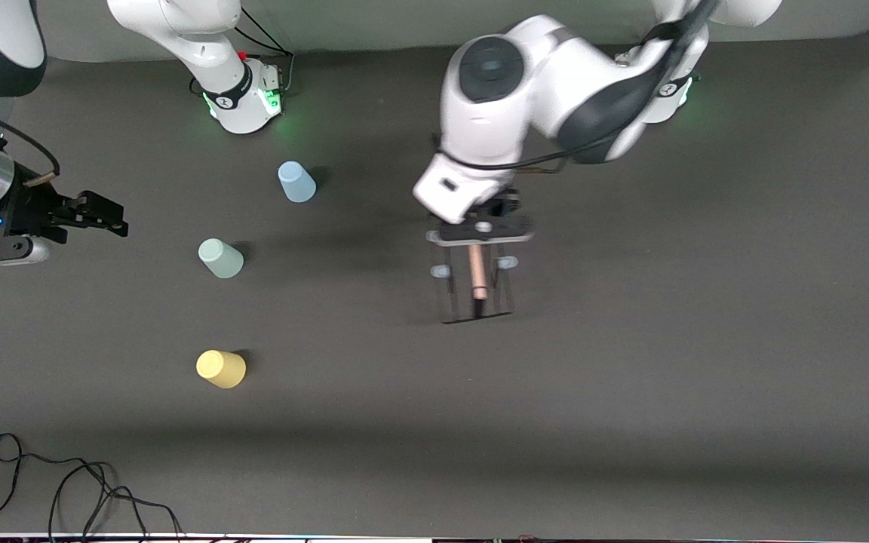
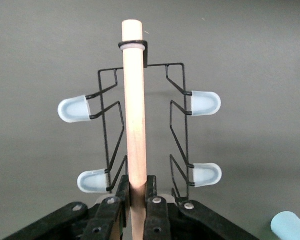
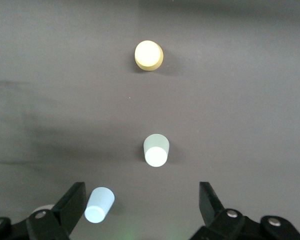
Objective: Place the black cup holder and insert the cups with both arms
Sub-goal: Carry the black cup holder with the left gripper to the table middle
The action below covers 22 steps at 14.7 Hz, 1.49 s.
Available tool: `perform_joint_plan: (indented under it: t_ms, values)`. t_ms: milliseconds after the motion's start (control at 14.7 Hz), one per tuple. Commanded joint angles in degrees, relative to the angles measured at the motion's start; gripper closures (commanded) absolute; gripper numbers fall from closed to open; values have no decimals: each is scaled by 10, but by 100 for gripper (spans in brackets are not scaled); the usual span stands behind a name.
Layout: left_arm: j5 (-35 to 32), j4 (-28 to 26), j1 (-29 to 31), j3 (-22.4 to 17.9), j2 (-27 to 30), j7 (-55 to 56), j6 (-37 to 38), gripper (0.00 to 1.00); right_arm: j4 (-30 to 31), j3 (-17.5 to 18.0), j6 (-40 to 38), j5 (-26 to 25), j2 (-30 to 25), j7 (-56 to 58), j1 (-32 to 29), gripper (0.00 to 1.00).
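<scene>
My left gripper [image 1: 482, 230] is shut on the wooden rod handle [image 2: 134, 115] of the black cup holder [image 1: 474, 290], which it carries upright over mid table. Its base is off the table. Its pale-tipped pegs [image 2: 205, 102] stick out on both sides. The light blue cup [image 1: 296, 182], mint cup [image 1: 220, 258] and yellow cup [image 1: 221, 369] stand apart, upside down, toward the right arm's end. My right gripper [image 1: 106, 219] hangs open and empty above that end. In its wrist view [image 3: 141, 197] I see the blue cup [image 3: 99, 205], mint cup [image 3: 156, 150] and yellow cup [image 3: 148, 55] below.
Loose black cables [image 1: 65, 490] lie by the table edge nearest the front camera, toward the right arm's end. The arm bases [image 1: 246, 102] glow green along the edge farthest from that camera. Dark mat lies bare between the cups and the holder.
</scene>
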<state>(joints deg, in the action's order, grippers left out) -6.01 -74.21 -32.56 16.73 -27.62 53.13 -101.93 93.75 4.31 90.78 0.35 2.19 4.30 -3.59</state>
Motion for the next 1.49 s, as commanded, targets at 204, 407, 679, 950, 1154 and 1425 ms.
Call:
perform_joint_plan:
  t_ms: [204,407,679,950,1154,1425]
  values:
    - [-47,63,-72,-11,-108,73,-68,100,47,-40,43,11,1,36,-3,0]
    - [-50,59,-82,-11,-124,85,-101,100,105,-40,104,11,7,26,-1,0]
    - [-59,57,-92,-12,-146,89,-130,100,178,-42,152,4,6,35,-5,0]
    - [-62,46,-91,-12,-153,79,-150,100,286,-47,249,5,-6,34,-5,0]
    - [-63,46,-90,-12,-152,78,-146,11,365,-59,351,10,1,34,2,0]
    - [-60,49,-81,-11,-121,75,-113,0,424,-59,408,18,14,33,9,0]
